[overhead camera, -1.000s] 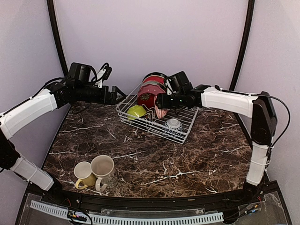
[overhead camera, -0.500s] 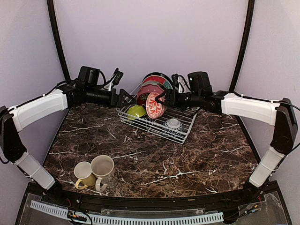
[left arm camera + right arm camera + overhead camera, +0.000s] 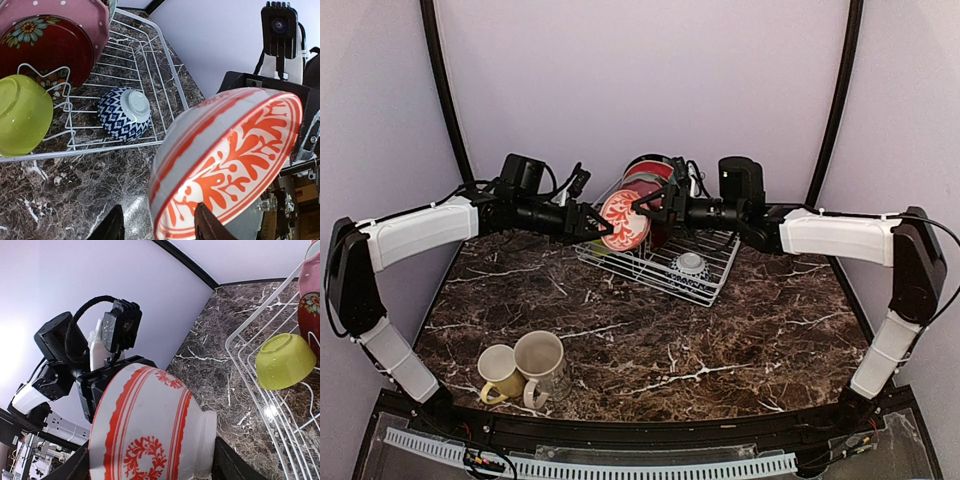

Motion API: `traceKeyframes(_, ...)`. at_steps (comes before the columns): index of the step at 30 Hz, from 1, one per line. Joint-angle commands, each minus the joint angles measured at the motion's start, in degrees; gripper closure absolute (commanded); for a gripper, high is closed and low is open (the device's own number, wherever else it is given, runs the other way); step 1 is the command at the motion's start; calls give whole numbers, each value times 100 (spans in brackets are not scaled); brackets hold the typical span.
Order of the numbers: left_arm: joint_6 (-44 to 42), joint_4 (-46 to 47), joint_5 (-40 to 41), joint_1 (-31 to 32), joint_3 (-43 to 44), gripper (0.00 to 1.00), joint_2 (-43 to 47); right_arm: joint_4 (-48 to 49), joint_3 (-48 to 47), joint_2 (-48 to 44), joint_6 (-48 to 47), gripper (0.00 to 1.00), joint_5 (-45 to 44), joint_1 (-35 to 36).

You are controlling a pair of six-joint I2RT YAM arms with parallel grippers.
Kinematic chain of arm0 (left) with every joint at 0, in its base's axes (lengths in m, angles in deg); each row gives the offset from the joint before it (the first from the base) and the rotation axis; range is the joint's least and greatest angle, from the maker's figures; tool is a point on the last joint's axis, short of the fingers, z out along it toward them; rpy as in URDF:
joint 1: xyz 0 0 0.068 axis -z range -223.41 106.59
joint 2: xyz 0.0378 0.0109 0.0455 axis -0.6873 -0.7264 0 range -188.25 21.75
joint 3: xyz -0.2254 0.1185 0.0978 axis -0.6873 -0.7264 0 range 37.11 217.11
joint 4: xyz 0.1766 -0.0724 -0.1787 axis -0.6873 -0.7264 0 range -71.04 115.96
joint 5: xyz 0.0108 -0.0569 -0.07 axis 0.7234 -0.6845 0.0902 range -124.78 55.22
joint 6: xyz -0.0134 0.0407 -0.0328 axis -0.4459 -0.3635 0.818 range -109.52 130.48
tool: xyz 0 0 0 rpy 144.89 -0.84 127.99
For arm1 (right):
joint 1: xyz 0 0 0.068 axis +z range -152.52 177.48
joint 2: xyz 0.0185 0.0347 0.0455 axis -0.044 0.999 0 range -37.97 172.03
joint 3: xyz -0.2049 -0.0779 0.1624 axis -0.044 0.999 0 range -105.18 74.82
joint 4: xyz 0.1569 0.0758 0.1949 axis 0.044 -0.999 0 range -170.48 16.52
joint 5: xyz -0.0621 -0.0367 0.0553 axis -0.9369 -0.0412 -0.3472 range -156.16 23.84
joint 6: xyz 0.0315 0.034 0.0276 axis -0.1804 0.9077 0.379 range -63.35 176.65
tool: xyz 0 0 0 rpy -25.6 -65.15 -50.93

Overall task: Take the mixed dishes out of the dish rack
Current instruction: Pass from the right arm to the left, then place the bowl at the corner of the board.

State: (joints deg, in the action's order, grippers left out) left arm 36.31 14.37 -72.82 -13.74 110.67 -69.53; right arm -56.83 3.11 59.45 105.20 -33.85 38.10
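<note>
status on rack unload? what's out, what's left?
Done: yellow mug and beige mug stand on the table. In hand: right gripper holds the red-and-white bowl up between the arms, left gripper at its rim, grip unclear. Left in the dish rack: lime bowl, blue-and-white bowl, red floral plate, pink plate, perhaps more behind.
</note>
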Motion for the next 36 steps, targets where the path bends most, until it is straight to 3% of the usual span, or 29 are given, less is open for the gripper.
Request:
traceKeyframes(1, -63, -152, 117, -32, 29, 60, -83, 786, 9, 56, 189, 94, 268, 124)
traceKeyframes(4, -67, -160, 147, -25, 27, 69, -106, 840, 49, 66, 210, 94, 282, 184)
traceKeyframes(9, -158, -235, 282, -29, 54, 93, -103, 587, 106, -25, 38, 94, 122, 242)
traceKeyframes(12, -231, -335, 328, -23, 90, 99, -100, 525, 209, -113, -42, 88, 91, 245)
traceKeyframes(16, -363, -436, 430, -23, 132, 99, -78, 202, 396, -325, -323, 48, -57, 200)
traceKeyframes(17, -452, -498, 491, -18, 154, 99, -76, 38, 454, -447, -400, 32, -141, 162)
traceKeyframes(18, -515, -544, 548, -12, 174, 99, -61, -137, 515, -549, -467, 22, -217, 103)
traceKeyframes(21, -1042, -1039, 980, 79, 425, 99, -68, -742, 698, -956, -667, 2, -635, -145)
traceKeyframes(28, -1864, -2394, 1445, 454, 968, 99, -198, -1979, 1153, -2057, -1450, 1, -1900, -487)
traceKeyframes(32, -2141, -3371, 2199, 1374, 977, 99, -182, -2231, 1396, -2440, -1662, 1, -2270, -591)
traceKeyframes(36, -2039, -3659, 2449, 2018, 718, 99, -236, -2240, 1471, -2478, -1736, 1, -2353, -647)
